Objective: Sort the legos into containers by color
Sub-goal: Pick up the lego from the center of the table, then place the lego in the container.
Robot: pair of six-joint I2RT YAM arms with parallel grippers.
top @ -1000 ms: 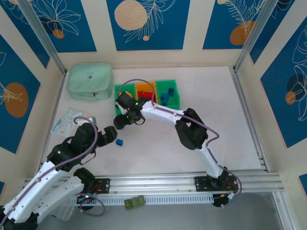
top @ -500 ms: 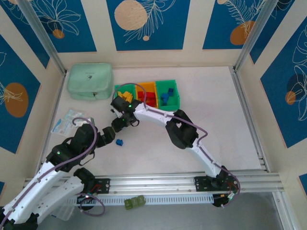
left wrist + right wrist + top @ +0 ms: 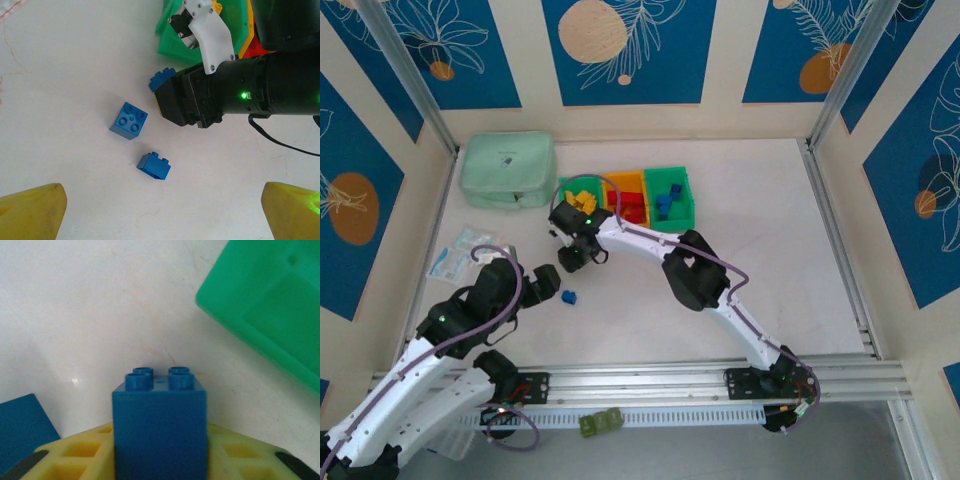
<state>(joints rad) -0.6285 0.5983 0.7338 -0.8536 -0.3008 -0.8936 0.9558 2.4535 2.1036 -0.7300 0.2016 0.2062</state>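
From where I stand, the right gripper (image 3: 570, 260) is clenched on a blue brick (image 3: 159, 432), studs pointing outward. It holds the brick over the table (image 3: 770, 230) at about seven o'clock from the row of bins (image 3: 670, 172), just off the corner of the left green one. The left gripper (image 3: 548, 283) sits at its eight o'clock with fingers (image 3: 31, 212) spread wide, grasping nothing. A square blue brick (image 3: 129, 120) and a smaller blue brick (image 3: 154, 165) lie loose on the table at six o'clock from the right gripper, close together but apart.
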